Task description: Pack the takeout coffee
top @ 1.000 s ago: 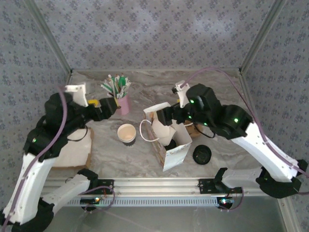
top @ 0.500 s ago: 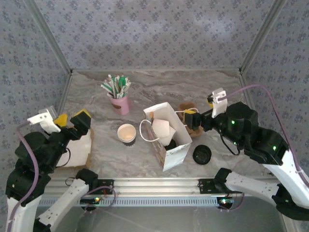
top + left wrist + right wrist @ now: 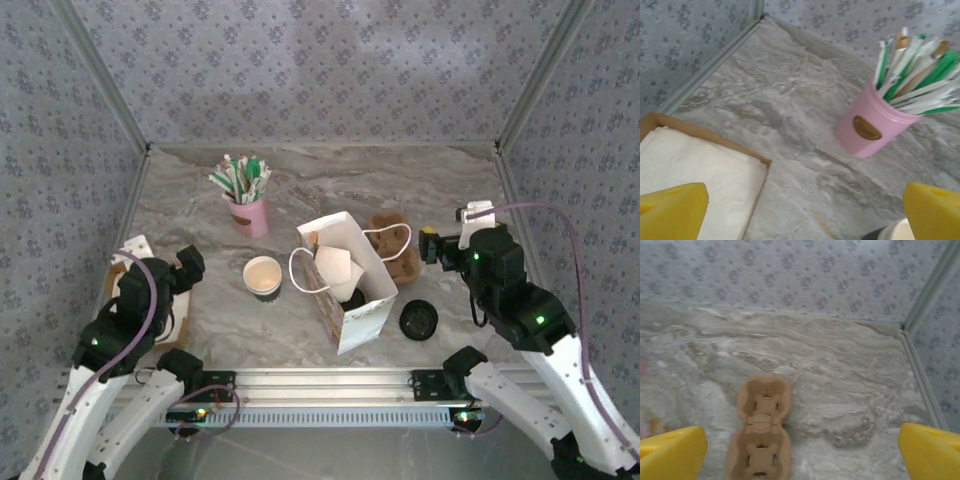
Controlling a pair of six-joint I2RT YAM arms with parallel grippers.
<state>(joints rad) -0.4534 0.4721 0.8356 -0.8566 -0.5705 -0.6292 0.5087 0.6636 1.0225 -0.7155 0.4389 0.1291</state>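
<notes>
Cup point(image 3: 263, 276) upright on marble point(image 3: 330, 180), left hand point(image 3: 802, 212) and right hand point(image 3: 801, 452) wide, empty.

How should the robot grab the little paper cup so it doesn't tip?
Probably by its side wall, just under the rim. The paper cup stands upright and open, with its black lid lying apart, so the round wall is free all around. The left gripper is nearest, so coming in level from the cup's left side, away from the white bag, looks best.
</notes>
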